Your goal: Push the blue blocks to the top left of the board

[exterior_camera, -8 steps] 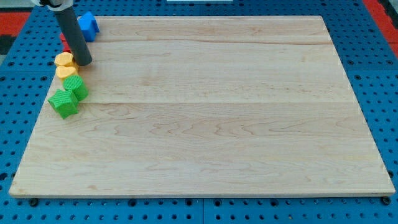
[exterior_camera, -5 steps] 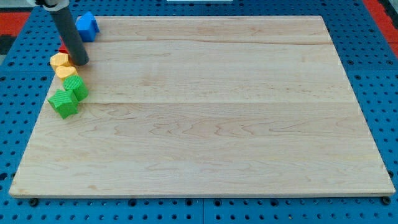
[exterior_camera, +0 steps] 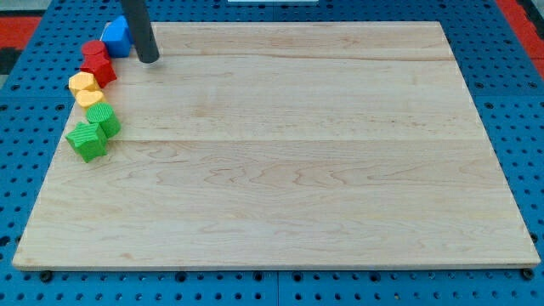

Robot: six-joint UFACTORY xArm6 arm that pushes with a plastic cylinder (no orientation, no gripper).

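A blue block point(exterior_camera: 116, 36) sits at the board's top left corner, partly behind my rod. My tip point(exterior_camera: 148, 60) rests on the board just right of and below the blue block, close to it. Two red blocks point(exterior_camera: 97, 59) lie just below-left of the blue block. Two yellow blocks point(exterior_camera: 86, 88) follow below them. Two green blocks point(exterior_camera: 93, 132) lie lower on the left edge. Only one blue block shows clearly.
The wooden board point(exterior_camera: 280, 144) lies on a blue pegboard table point(exterior_camera: 518, 102). All blocks line up along the board's left edge. A red area point(exterior_camera: 17, 25) shows at the view's top left corner.
My tip moved up and to the right, from beside the yellow blocks to just right of the blue block. The red blocks, hidden before by the rod, now show.
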